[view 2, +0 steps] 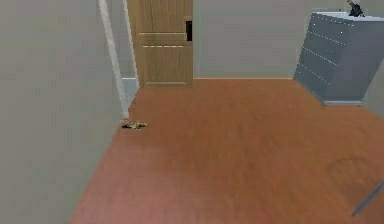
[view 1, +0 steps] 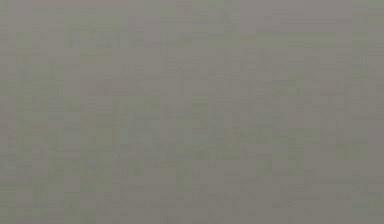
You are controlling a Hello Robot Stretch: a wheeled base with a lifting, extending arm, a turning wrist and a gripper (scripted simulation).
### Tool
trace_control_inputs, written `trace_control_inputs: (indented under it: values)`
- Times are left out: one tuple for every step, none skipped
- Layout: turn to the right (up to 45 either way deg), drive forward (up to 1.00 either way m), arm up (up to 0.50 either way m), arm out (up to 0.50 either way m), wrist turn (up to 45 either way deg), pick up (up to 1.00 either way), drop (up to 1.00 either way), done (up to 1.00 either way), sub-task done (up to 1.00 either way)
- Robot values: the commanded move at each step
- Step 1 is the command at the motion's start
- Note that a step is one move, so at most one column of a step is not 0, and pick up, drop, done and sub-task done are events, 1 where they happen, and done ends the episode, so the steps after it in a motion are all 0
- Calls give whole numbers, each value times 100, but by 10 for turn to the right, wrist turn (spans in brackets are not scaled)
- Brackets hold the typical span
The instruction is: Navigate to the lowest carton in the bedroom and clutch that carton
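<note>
A plain grey wall (view 1: 190, 110) stands close ahead in the forward view. In the arm side view a small flat brownish thing (view 2: 134, 125) lies on the wooden floor (view 2: 230, 150), next to the corner of a white wall (view 2: 50, 100). It is too small to name.
A wooden door (view 2: 160, 40) with a black handle (view 2: 188, 32) stands at the back of the arm side view. At the upper right is a grey-blue chest of drawers (view 2: 340, 60) with a small dark thing (view 2: 355, 10) on top. Bare floor spreads between them.
</note>
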Motion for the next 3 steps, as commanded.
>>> trace_control_inputs:
  values:
    - [-450, 0, 0, 0, 0, 0, 0, 0, 0]
    - [-360, 0, 0, 0, 0, 0, 0, 0, 0]
    - [0, 75, 0, 0, 0, 0, 0, 0, 0]
